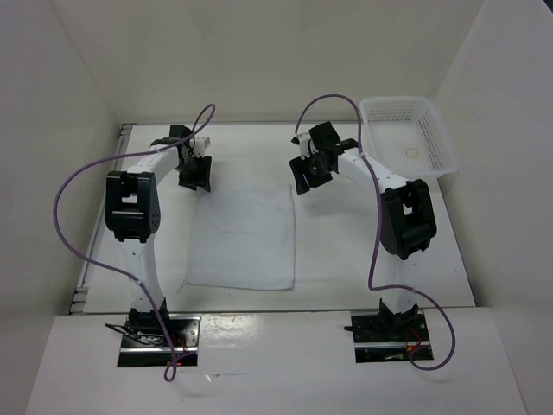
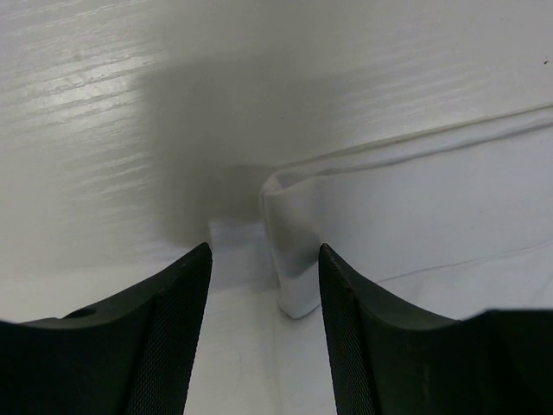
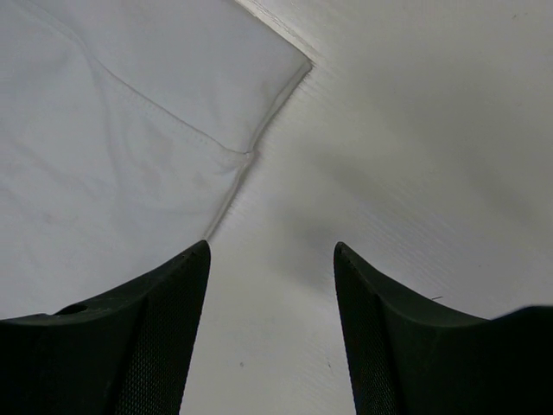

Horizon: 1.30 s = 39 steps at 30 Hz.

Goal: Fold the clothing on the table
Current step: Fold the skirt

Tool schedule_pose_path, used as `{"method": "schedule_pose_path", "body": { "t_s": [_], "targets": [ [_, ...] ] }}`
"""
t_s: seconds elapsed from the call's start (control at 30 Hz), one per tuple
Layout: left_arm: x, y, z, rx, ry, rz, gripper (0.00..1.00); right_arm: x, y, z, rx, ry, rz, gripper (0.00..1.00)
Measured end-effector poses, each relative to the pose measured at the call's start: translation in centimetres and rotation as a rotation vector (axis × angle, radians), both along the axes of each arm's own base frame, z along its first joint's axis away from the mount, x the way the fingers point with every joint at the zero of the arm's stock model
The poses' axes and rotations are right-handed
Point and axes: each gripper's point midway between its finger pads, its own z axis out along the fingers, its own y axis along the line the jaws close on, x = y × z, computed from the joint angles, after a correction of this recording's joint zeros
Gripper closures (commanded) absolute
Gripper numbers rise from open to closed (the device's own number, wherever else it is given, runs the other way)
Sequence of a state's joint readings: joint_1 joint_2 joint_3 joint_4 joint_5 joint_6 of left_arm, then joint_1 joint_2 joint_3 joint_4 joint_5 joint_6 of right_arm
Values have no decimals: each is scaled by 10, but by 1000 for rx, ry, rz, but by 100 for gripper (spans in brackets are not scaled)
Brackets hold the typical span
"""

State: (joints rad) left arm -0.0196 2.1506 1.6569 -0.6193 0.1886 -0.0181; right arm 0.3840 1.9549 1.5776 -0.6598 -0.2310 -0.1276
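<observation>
The thin white fabric clothing (image 1: pixel 242 238) lay flat on the smooth white table (image 1: pixel 346 268). The left gripper (image 1: pixel 193 177), jaws apart, hung over its far-left corner; the right gripper (image 1: pixel 308 177), jaws apart, just outside its far-right edge.

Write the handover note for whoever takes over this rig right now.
Left gripper: jaws open around the raised far-left corner of the clothing, not clamped on it.
Right gripper: jaws open and empty, over bare table just beside the far-right corner.
Clothing: spread flat mid-table, between the arms.
Done: both arms are at the far corners.
Left: grip both corners, then probably fold toward the near edge.
</observation>
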Motion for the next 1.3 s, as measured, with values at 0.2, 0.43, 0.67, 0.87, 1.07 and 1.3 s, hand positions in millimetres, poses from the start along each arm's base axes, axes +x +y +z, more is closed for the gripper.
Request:
{"method": "schedule_pose_path", "body": {
  "t_s": [0.2,0.43,0.67,0.87,1.07,1.3],
  "targets": [
    [4,-1,0,6,-12,-22,56,0,2,1,9,2,5,36],
    [6,-1,0,10,-21,-33,83,0,3,-4,7,14,7,36],
    [7,-5,0,4,-25,-49,79,0,4,-19,1,50,10,37],
    [8,-7,0,-3,-32,-56,65,11,13,-20,23,48,21,37],
    [8,-7,1,-3,-34,-59,64,9,16,-22,39,59,32,37],
    [8,-10,-3,-16,-27,-65,69,9,17,-22,44,62,35,37]
  ]
}}
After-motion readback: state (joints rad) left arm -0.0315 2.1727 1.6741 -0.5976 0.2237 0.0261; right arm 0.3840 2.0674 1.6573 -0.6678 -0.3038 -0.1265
